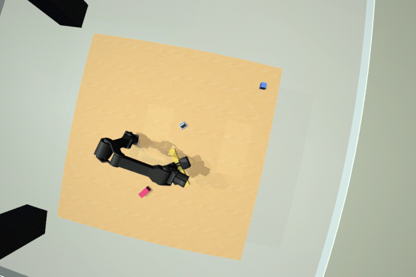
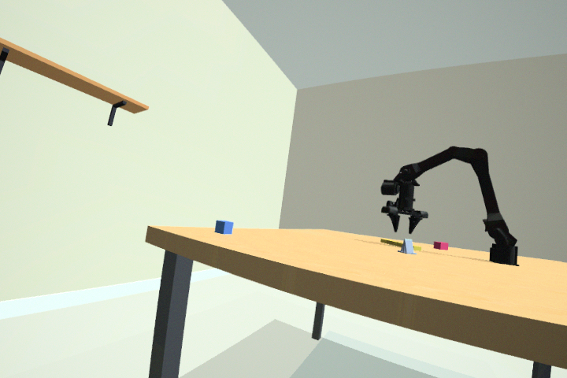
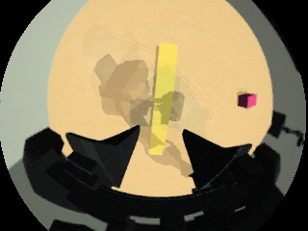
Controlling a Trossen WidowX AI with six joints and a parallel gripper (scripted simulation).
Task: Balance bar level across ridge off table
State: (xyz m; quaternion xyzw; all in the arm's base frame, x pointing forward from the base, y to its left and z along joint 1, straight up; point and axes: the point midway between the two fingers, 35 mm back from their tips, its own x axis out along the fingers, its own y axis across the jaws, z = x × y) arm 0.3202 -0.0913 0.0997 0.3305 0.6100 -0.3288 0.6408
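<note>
A long thin yellow bar [image 1: 173,152] [image 2: 387,242] [image 3: 166,63] lies flat on the table. In the top view the arm hides part of it. A small light blue ridge [image 1: 182,125] [image 2: 408,246] stands upright on the table, apart from the bar, with nothing on top of it; it does not show in the wrist view. My gripper [image 2: 402,232] [image 3: 162,130] is open and empty, pointing down, well above the bar. In the wrist view the bar runs lengthwise between and ahead of the two fingertips.
A pink block [image 1: 144,191] [image 2: 440,245] [image 3: 248,100] lies on the table, on the other side of the bar from the ridge. A blue cube [image 1: 263,85] [image 2: 224,227] sits near a far corner of the table [image 1: 123,65]. A wooden shelf [image 2: 65,75] hangs on the wall.
</note>
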